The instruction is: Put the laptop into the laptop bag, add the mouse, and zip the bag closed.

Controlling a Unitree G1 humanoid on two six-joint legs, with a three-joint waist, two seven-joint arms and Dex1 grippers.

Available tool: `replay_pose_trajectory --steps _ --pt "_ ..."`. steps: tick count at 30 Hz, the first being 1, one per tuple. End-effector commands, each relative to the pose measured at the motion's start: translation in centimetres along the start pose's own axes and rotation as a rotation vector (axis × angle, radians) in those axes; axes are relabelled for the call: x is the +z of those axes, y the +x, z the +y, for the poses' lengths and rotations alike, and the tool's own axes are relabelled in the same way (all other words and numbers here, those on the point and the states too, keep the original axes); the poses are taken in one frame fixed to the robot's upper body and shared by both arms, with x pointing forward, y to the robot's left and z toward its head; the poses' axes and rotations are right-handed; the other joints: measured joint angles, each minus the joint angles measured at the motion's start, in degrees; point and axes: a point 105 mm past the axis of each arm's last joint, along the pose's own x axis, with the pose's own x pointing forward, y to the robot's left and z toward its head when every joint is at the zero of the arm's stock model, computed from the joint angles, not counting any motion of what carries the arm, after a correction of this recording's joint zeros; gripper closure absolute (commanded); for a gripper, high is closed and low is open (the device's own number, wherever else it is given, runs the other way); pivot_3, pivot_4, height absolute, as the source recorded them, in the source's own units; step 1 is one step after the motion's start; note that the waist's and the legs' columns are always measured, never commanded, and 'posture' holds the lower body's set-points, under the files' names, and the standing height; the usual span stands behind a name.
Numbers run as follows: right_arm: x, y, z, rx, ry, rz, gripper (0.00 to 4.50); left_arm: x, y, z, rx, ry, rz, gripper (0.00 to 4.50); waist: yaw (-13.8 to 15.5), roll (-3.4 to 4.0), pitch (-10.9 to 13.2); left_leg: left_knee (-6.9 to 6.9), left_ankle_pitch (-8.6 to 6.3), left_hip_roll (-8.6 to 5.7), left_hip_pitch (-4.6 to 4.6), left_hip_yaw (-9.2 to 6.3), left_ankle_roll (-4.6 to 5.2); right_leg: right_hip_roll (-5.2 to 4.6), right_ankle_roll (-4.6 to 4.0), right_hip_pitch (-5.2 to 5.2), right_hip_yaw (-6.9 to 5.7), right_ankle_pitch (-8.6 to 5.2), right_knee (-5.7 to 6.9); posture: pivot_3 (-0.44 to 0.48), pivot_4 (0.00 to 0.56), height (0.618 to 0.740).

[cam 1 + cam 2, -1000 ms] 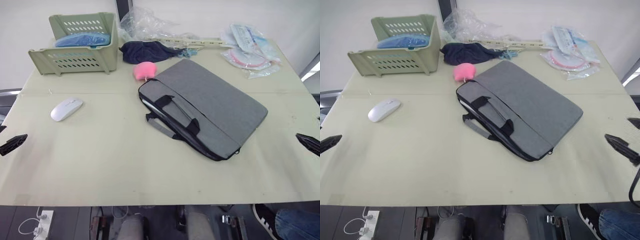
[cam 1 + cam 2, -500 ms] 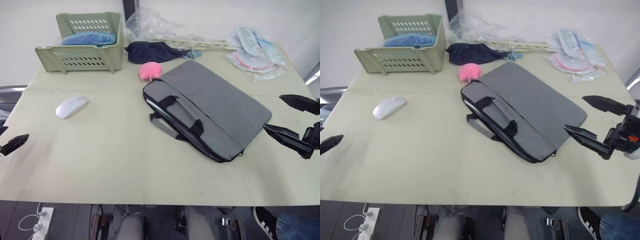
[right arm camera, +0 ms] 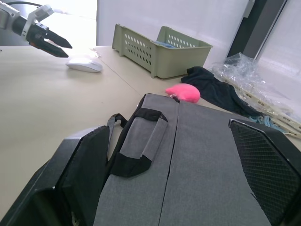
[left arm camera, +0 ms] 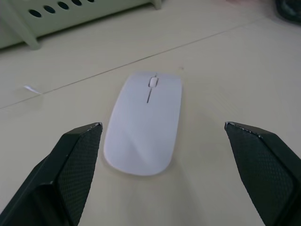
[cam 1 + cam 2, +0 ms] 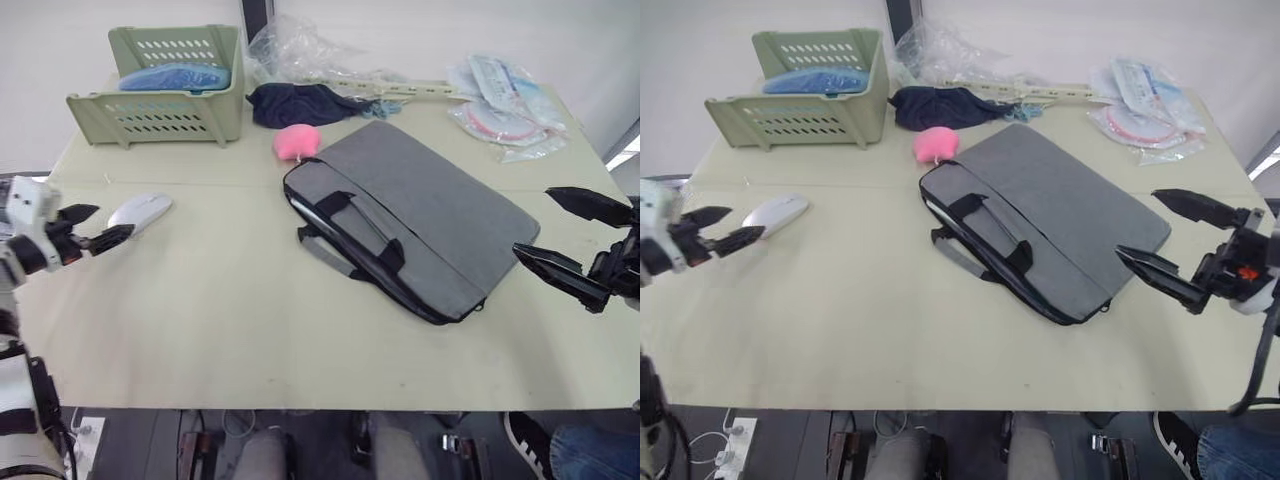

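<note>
The mouse (image 5: pixel 140 211) lies on the table (image 5: pixel 250 330), on the robot's left of the laptop bag (image 5: pixel 415 215) and well apart from it. The left gripper (image 5: pixel 95 226) hovers just beside the mouse, fingers spread wide — in the left wrist view the mouse sits between the two fingertips (image 4: pixel 82 141), untouched. The right gripper (image 5: pixel 1160 235), also wide open and empty, hangs at the bag's right corner — pointing toward the bag. A slim silvery edge shows inside the bag's open mouth.
</note>
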Motion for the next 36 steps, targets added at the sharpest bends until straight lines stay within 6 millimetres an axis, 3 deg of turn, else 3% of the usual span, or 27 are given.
replay_pose_trajectory --steps 1,11,16,21,30,36 --pt "1.2 0.3 0.4 0.005 -0.030 -0.036 0.05 1.0 0.5 0.5 0.037 0.042 0.020 0.00 -0.07 -0.05 -0.03 0.00 0.00 0.00 0.00 0.00 0.00 0.00 0.00 0.00 -0.01 0.00 0.00 0.000 0.150 0.740" --pt "1.6 0.1 0.9 -0.015 -0.046 -0.019 0.05 0.9 2.1 1.3 0.166 0.048 0.085 0.00 0.23 -0.21 -0.13 0.08 0.00 0.00 -0.02 -0.03 0.01 -0.02 0.03 0.01 0.02 0.01 0.01 0.000 0.150 0.740" --pt "1.8 0.4 0.9 -0.013 -0.053 -0.017 0.05 -1.0 2.8 0.2 0.125 -0.110 0.127 0.00 0.28 -0.25 -0.15 0.09 0.00 0.00 -0.03 -0.04 0.01 -0.03 0.03 0.02 0.01 0.01 0.01 0.000 0.150 0.740" --pt "2.0 0.4 0.8 -0.017 -0.058 -0.014 0.05 -1.7 3.1 0.2 0.151 -0.127 0.161 0.00 0.20 -0.26 -0.16 0.09 0.00 0.00 -0.01 -0.04 0.01 -0.02 0.03 0.02 0.01 0.01 0.02 0.000 0.150 0.740" --pt "1.9 0.5 0.9 -0.021 -0.068 -0.005 0.05 -1.0 3.6 -0.3 0.114 -0.090 0.141 0.00 0.33 -0.28 -0.17 0.14 0.01 0.00 -0.01 -0.03 0.02 -0.03 0.03 0.02 0.03 0.01 0.04 0.000 0.150 0.740" --pt "1.7 0.7 0.8 -0.015 -0.066 -0.008 0.00 -0.9 3.5 -0.1 0.130 -0.087 0.134 1.72 0.27 -0.28 -0.17 0.14 0.01 0.00 -0.01 -0.03 0.02 -0.03 0.03 0.03 0.02 0.02 0.04 0.000 0.150 0.740"
